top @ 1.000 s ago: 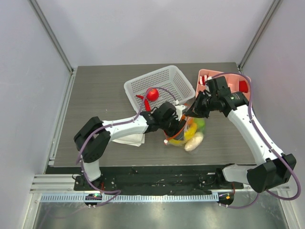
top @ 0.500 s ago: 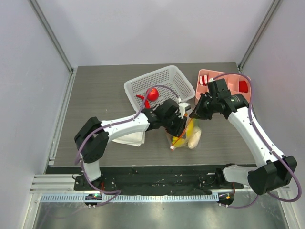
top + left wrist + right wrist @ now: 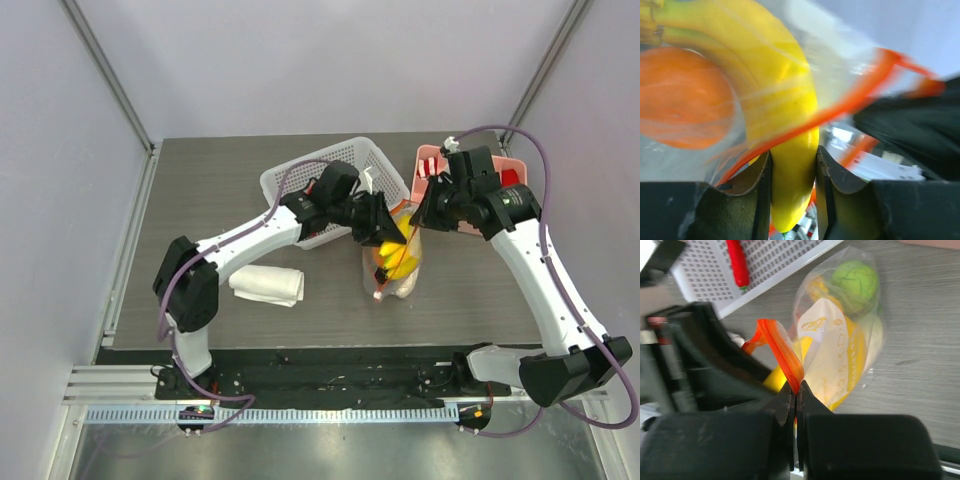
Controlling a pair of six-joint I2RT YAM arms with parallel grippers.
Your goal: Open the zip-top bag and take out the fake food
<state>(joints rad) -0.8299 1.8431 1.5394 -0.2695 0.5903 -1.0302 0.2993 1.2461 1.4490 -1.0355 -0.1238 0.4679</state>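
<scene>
Both arms have risen since a second ago. The zip-top bag (image 3: 398,278), which was already held up by its mouth off the front right corner of the white basket (image 3: 283,181), now hangs stretched upright just beyond that same corner. The left gripper (image 3: 792,187) has swung back toward the basket and is clenched on the lower end of a yellow banana (image 3: 785,95), its two pads (image 3: 756,197) pressing the fruit from either side. Whether bag film lies between pads and banana cannot be told. An orange (image 3: 680,97) sits against the banana behind clear plastic.

The right gripper (image 3: 795,392), on the side of the bag away from the basket, is pinched tight on the orange-red zip strip (image 3: 780,347), holding up that edge of the mouth. The rest of the fake food (image 3: 857,347) fills the pouch, with a green apple (image 3: 855,276) at the end farthest from this gripper.

A red chilli (image 3: 737,262) lies inside the basket. A rolled white cloth (image 3: 268,284) lies on the table off the basket's front left corner.
</scene>
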